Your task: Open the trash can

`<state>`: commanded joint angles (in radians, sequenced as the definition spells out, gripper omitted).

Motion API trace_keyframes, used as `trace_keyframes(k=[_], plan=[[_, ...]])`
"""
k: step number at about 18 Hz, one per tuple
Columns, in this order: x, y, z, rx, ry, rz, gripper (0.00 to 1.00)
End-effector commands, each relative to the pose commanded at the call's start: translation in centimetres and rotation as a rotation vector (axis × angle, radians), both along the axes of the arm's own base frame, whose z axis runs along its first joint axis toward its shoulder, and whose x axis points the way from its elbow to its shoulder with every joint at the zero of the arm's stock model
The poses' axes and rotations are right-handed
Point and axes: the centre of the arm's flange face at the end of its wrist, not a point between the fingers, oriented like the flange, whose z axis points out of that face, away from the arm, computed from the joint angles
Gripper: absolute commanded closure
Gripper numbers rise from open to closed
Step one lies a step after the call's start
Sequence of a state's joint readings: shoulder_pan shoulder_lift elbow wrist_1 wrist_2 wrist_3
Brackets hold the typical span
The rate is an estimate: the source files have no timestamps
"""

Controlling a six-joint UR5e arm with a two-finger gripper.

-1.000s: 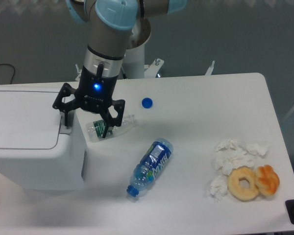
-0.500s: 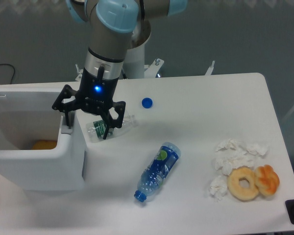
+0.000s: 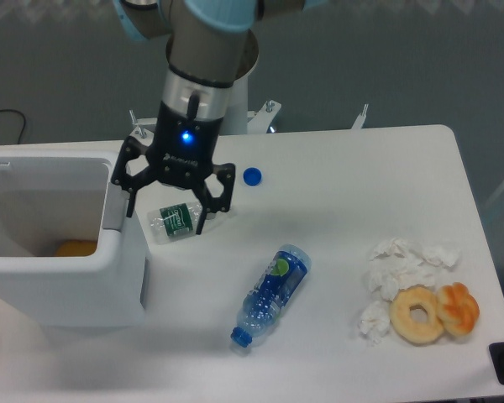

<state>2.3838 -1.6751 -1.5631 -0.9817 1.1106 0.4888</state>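
The trash can (image 3: 109, 285) is a large white boxy bin at the left of the table. Its lid is up and mostly out of view at the left edge, so the inside shows, with an orange object (image 3: 73, 248) at the bottom. My gripper (image 3: 165, 211) hangs open just right of the bin's right wall, fingers spread, holding nothing. One fingertip (image 3: 129, 210) is close above the bin's right rim. The other (image 3: 200, 227) is over a small clear crushed bottle (image 3: 178, 220) lying on the table.
A blue-labelled water bottle (image 3: 270, 295) lies on the table in front of the gripper. A blue cap (image 3: 252, 176) sits behind. Crumpled tissues (image 3: 396, 270), a doughnut (image 3: 417, 314) and an orange pastry (image 3: 459, 307) lie at the right.
The bin's lid went from shut to raised, exposing the inside. The gripper then shifted right, away from the bin's tab. The blue-labelled bottle rolled a little to the right.
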Motion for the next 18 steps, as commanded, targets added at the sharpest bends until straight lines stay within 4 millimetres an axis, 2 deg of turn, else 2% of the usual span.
trace_keyframes(k=[3, 12, 18], plan=[[-1.0, -0.4, -0.4, -0.018, 0.078, -0.070, 0.00], [-6.1, -3.1, -1.5, -0.167, 0.329, -0.186, 0.00], [-7.7, -3.8, -3.1, -0.301, 0.424, -0.235, 0.00]])
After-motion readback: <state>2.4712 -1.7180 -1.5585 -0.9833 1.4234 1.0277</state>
